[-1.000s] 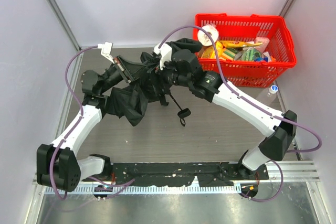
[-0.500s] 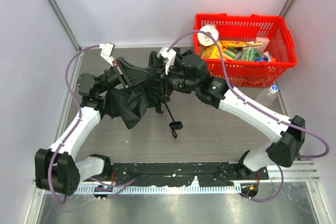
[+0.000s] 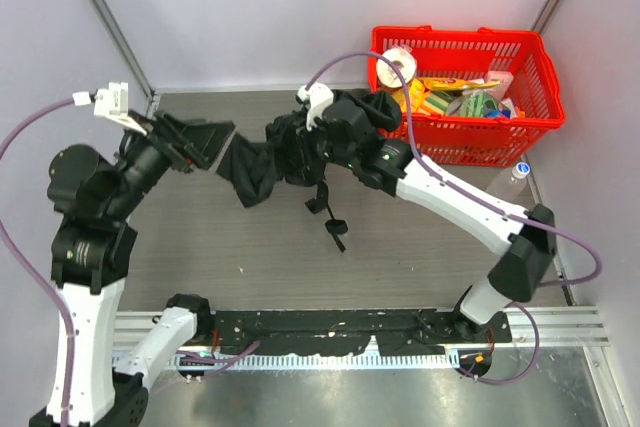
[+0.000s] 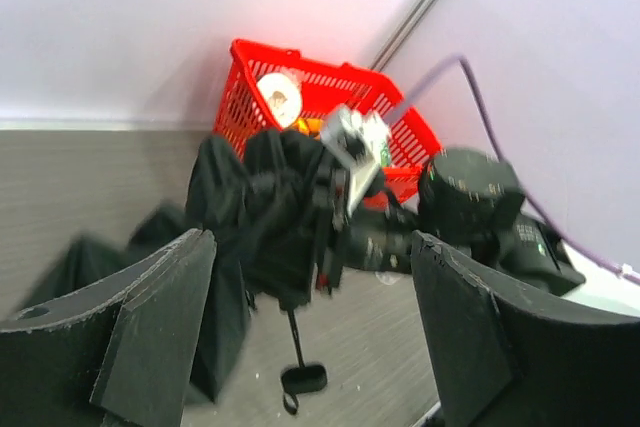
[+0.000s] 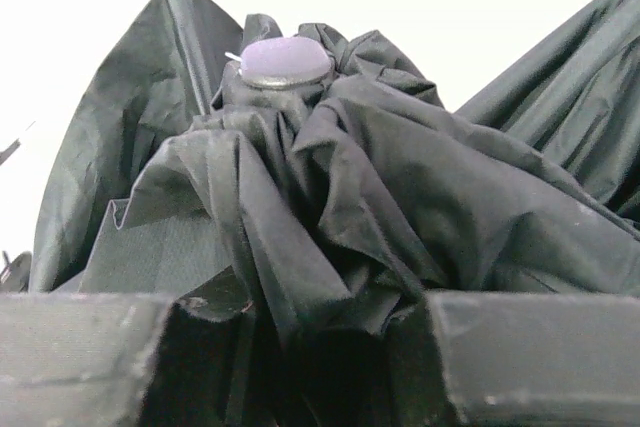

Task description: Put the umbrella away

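Top external: crumpled black umbrella [image 3: 258,173] pinched in right tool [image 3: 298,150]; left tool [image 3: 205,140] agape.

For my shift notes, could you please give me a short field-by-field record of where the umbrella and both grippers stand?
umbrella: black, fabric bunched, not in the basket
right gripper: shut on the umbrella's bunched fabric
left gripper: open, empty, apart from the umbrella
strap: dangling below the fabric
red basket: back right, holding groceries
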Tool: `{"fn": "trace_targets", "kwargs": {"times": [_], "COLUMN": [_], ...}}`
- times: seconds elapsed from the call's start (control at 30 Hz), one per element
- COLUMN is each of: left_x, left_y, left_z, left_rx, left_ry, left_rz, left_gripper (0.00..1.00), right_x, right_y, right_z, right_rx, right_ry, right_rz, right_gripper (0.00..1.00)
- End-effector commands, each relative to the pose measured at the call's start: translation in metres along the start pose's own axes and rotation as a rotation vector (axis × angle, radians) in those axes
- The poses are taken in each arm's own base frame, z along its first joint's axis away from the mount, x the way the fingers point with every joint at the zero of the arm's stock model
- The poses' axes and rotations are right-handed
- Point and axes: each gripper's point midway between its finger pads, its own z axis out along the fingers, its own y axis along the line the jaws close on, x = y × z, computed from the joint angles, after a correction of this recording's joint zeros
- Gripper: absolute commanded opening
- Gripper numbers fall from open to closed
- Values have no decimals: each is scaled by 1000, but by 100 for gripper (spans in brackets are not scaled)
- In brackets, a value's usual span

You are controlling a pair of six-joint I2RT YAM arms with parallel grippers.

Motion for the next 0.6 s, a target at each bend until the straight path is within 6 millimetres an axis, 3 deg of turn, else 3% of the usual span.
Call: {"fn": "trace_targets", "kwargs": {"times": [0.0, 0.03, 0.17, 0.3, 0.47, 0.53, 0.57], "left_x": [71, 80, 106, 115, 134, 139, 141], "left_y": [56, 61, 81, 86, 62, 72, 86], "left_z": [-18, -19, -14, 11, 46, 52, 51], "left_rx": [-210, -221, -262, -262, -149, -193, -257], "left_ry": [212, 231, 269, 287, 381, 403, 415], "left_rz": [-37, -46, -33, 53, 131, 152, 178], "left_gripper": [83, 83, 79, 83, 88, 84, 75], "right_x": [-80, -85, -95, -97, -93, -96, -94], "right_y": [-40, -47, -42, -35, -24, -15, -13], "right_z": [3, 6, 14, 15, 11, 3, 1], "right_rx": [275, 321, 317, 286, 235, 182, 167], "right_ry": [-194, -207, -215, -203, -167, -167, -159], "right_rz": [57, 81, 107, 116, 98, 80, 75], "right_gripper": [1, 1, 1, 1, 1, 1, 1]}}
